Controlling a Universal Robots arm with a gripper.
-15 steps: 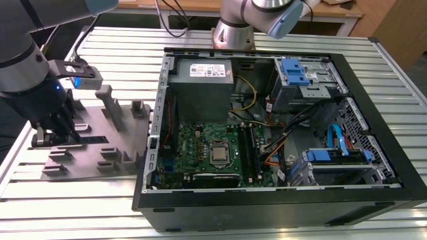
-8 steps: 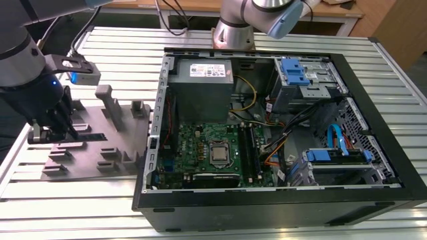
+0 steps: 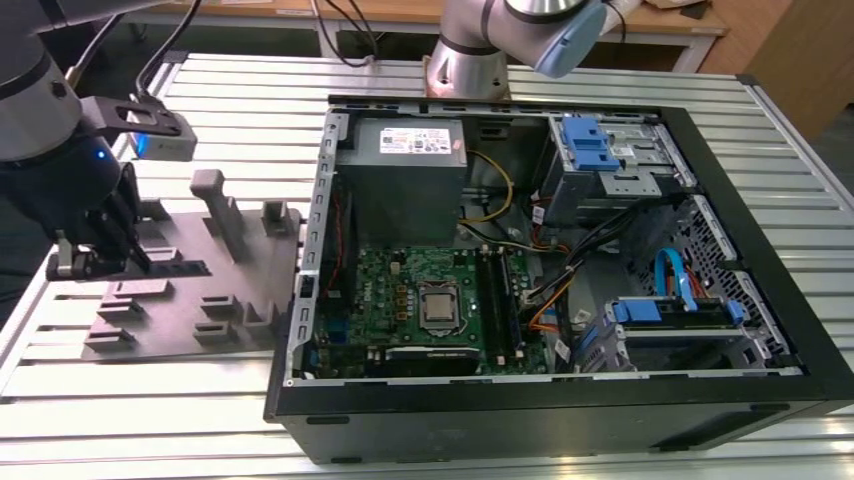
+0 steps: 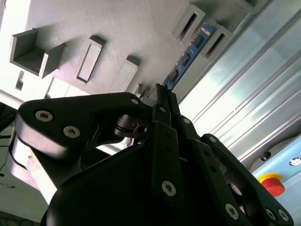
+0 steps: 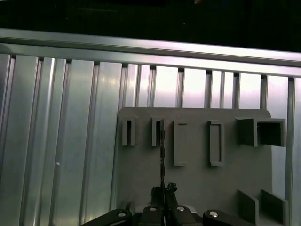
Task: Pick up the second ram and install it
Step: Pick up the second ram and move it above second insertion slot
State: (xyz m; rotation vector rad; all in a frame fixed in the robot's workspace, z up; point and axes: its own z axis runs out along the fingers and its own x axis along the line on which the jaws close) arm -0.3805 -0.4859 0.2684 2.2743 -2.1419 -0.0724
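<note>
Here, the second ram (image 4: 190,54) stands on edge at the grey holder plate (image 5: 197,183), pinched by the gripper (image 4: 159,92).
In both wrist views the gripper is closed narrow on the stick's near end, while its far end reaches one of the plate's slotted blocks. The plate lies on the ribbed metal counter (image 5: 70,141). In the exterior view, the open computer case (image 3: 747,300) sits just beside the plate, on the exterior view's right.

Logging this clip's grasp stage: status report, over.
Gripper over grey holder, jaws closed on the second ram. Ram edge-on at the holder's slots, outside the open PC case. Nothing seen in the way.
</note>
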